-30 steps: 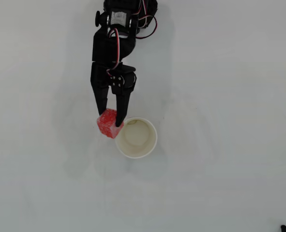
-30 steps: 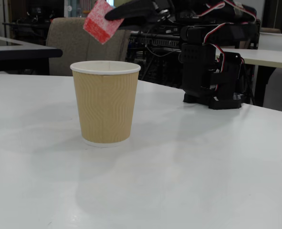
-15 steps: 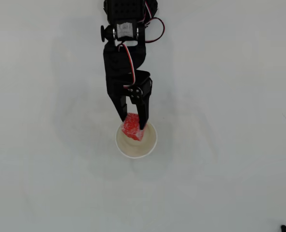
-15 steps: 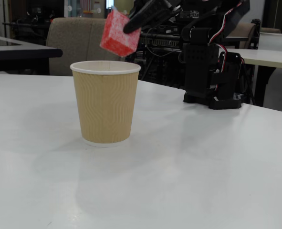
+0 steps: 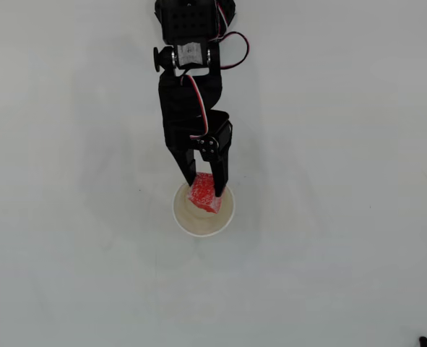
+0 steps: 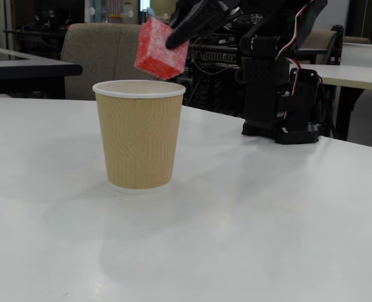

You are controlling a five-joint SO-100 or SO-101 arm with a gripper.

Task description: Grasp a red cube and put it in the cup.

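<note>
The red cube [image 5: 204, 193] is a small speckled red-pink block. My gripper [image 5: 204, 186] is shut on it at the fingertips and holds it tilted just above the mouth of the cup [image 5: 180, 217]. In the fixed view the cube [image 6: 161, 49] hangs a little above the white rolled rim of the cup [image 6: 138, 138], which has a ribbed tan wall and stands upright on the white table. The gripper [image 6: 175, 39] reaches in from the upper right of that view. The inside of the cup shows pale in the overhead view.
The arm's black base [image 6: 280, 94] stands on the table behind the cup. The white table [image 5: 329, 253] spreads out on all sides. A small dark object [image 5: 422, 340] lies at the table's lower right corner in the overhead view.
</note>
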